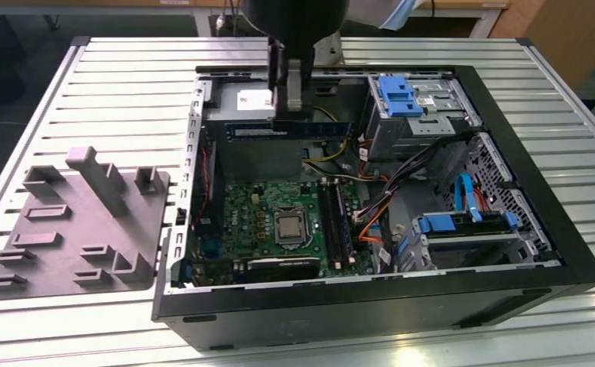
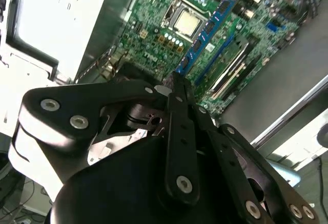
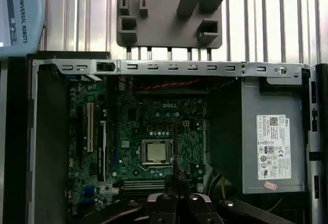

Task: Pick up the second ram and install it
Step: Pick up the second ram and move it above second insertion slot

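Right now the gripper point(image 1: 287, 112) hangs over the open computer case point(image 1: 379, 302) on the counter point(image 1: 124, 92), its jaws clamped on the second ram point(image 1: 323, 130). The stick is held level in the air, apart from the green motherboard point(image 1: 261, 214) below. A grey tray point(image 1: 83, 222) lies beside the case, on the exterior view's left.

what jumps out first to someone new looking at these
An open PC case sits on the slatted table, its green motherboard showing a bare CPU. Above it, the arm's jaws pinch a blue ram. A grey tray lies beside the case, at the exterior view's left.
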`<state>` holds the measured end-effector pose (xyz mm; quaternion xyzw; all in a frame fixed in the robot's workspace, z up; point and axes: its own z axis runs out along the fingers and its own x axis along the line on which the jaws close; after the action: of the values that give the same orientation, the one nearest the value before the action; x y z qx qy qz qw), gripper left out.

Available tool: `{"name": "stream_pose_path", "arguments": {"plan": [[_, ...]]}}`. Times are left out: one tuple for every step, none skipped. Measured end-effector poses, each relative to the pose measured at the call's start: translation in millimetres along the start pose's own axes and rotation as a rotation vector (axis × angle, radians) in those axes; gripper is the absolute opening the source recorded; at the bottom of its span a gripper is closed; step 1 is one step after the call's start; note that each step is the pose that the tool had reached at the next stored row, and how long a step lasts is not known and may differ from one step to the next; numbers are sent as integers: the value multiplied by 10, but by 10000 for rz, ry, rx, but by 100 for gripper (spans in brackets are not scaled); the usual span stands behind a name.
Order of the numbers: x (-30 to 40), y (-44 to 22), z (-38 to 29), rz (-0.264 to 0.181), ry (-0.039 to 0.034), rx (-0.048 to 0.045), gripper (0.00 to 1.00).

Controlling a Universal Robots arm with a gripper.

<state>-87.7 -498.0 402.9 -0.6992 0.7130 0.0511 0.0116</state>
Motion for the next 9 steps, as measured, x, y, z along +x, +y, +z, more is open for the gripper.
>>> {"name": "stream_pose_path", "arguments": {"plan": [[-3,-56,-2,1,0,-2,12],[-5,-81,-2,1,0,-4,12],[-6,-103,-3,0,0,-4,12],[-5,-109,-4,0,1,-5,12],[-5,-108,-4,0,1,-5,12],[-5,-109,-3,1,0,-5,12],[-6,-109,-3,1,0,-4,12],[-6,-109,-4,1,0,-5,12],[-6,-109,-3,1,0,-5,12]]}}
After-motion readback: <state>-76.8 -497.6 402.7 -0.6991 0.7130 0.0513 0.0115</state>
